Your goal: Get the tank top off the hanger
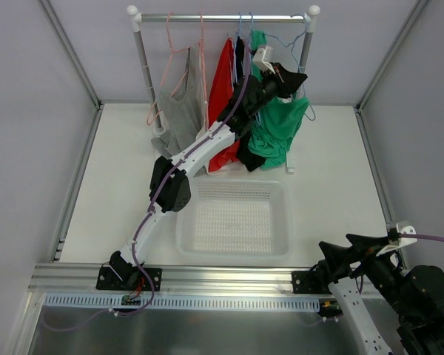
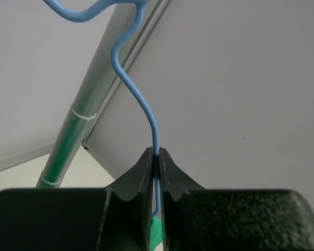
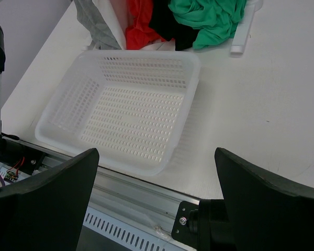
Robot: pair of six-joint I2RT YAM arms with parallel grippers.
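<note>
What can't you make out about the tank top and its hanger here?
1. Top view: whether the tank top straps sit on the hanger; the left gripper and its arm cover them.
2. Left wrist view: the hanger's hook, cut off by the top edge.
3. Right wrist view: the hanger, beyond the top edge.

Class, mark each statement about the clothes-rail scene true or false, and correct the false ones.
1. The left tool is shut on the thin light-blue wire hanger. True.
2. The right tool holds the emerald-green tank top. False: it is open and holds nothing, and the tank top hangs at the rail.
3. The red top lies in the white perforated plastic basket. False: it hangs from the rail, and no garment is in the basket.
4. In the top view, the grey top hangs left of the red top. True.
</note>
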